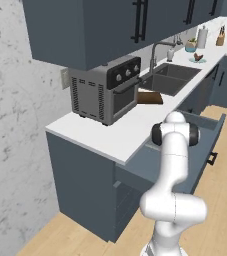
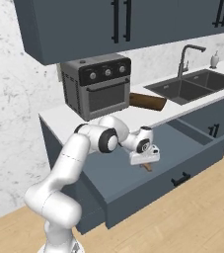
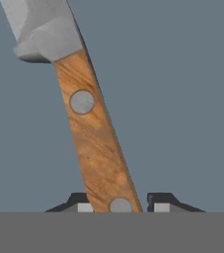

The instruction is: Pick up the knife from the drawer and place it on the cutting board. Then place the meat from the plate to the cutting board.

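Note:
The knife (image 3: pixel 96 138), with a riveted wooden handle and a grey blade, lies on the floor of the open slate-blue drawer (image 2: pixel 148 195). My gripper (image 3: pixel 119 205) reaches down into the drawer, its two fingertips pressed close on either side of the handle's end. From the right base view the hand (image 2: pixel 144 154) hovers low over the drawer with a brown bit of the handle (image 2: pixel 146 167) showing under it. The dark wooden cutting board (image 2: pixel 148 102) lies on the counter beside the sink. Far down the counter, the meat (image 1: pixel 198 56) rests on the pale plate (image 1: pixel 197 60).
A toaster oven (image 2: pixel 98 84) stands on the white counter just behind the drawer. The double sink (image 2: pixel 192 86) with its faucet lies to the right of the board. Upper cabinets (image 2: pixel 123 24) hang overhead. The drawer's front (image 1: pixel 212 135) juts out into the aisle.

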Available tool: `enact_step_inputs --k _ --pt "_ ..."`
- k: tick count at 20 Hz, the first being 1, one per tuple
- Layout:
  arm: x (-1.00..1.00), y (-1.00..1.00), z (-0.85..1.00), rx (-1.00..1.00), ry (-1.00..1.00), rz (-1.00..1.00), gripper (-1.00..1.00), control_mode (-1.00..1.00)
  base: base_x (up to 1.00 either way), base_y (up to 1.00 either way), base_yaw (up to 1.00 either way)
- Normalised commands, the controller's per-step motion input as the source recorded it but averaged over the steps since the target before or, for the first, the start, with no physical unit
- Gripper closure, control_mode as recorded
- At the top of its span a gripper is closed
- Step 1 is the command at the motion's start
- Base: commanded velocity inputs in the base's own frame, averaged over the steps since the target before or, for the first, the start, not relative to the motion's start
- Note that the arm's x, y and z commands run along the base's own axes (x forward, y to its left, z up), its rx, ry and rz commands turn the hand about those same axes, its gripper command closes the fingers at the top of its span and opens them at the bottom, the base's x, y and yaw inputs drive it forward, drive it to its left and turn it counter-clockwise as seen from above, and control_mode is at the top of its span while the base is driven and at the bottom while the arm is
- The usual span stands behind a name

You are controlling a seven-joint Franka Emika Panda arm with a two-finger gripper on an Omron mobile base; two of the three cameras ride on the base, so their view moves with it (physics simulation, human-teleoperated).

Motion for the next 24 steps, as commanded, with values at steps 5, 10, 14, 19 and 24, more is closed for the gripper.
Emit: enact_step_inputs --k 5,10,14,19,24 --pt "-0.56 0.00 0.50 -0.02 0.02 -0.02 1.00 -1.00 0.00 0.00 0.00" --pt "-0.81 -0.23 0.89 -0.01 0.05 -0.02 1.00 -1.00 0.00 0.00 0.00" --pt "-0.91 -0.44 0.87 -0.04 0.04 -0.06 1.00 -1.00 0.00 0.00 0.00" --pt "-0.52 -0.25 0.78 -0.15 0.19 -0.05 1.00 -1.00 0.00 0.00 0.00" --pt "-0.62 -0.25 0.94 -0.05 0.05 0.00 1.00 -1.00 0.00 0.00 0.00"
